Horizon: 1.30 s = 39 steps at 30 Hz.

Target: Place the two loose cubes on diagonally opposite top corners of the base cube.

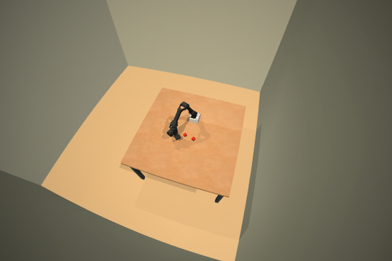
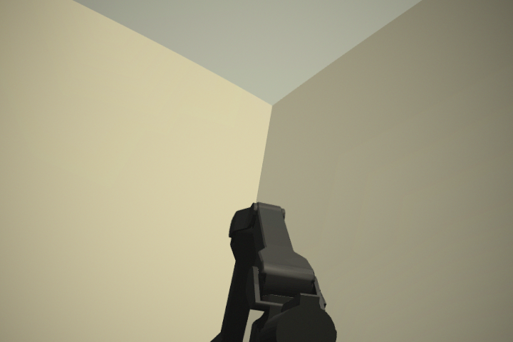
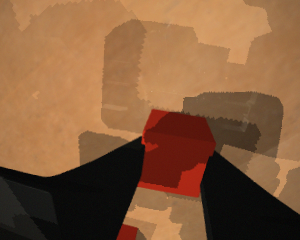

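A red cube sits between my two black fingers in the wrist view, with a finger against each side. My gripper is shut on this cube. In the top view the hand hides it, and I cannot tell whether it touches the table. Two other red cubes show in the top view: the nearer one is just right of the hand, and the farther one is beyond it to the right. They stand apart. Part of another red cube shows by the left finger at the wrist view's bottom edge. All look alike, so I cannot tell which is the base.
The arm's white base block stands on the wooden table, behind the cubes. The arm arches over the table's left part. The exterior view shows only the arm and walls. Arm shadows lie around the cubes.
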### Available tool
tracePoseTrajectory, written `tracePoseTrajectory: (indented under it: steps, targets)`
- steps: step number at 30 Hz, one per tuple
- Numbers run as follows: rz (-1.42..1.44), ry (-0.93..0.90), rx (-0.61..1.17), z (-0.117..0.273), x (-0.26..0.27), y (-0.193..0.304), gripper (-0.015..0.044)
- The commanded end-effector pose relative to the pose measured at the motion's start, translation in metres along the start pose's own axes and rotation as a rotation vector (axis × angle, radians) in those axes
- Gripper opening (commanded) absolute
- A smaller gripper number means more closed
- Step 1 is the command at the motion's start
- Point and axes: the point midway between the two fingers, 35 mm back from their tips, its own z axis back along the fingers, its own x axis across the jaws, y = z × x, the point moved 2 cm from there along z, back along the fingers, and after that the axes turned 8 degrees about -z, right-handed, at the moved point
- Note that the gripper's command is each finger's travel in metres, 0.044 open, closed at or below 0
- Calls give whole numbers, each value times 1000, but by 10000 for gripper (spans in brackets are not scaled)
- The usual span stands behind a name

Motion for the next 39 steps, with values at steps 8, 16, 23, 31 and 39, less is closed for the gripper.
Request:
tracePoseTrajectory:
  steps: [8,16,23,31,39]
  targets:
    - [5,2,8,17,1,-1,105]
    - [5,2,8,41,3,-3,105]
    - [5,2,8,64,3,-3,105]
    - [5,2,8,89,2,-2,105]
    - [5,2,8,107,0,0,105]
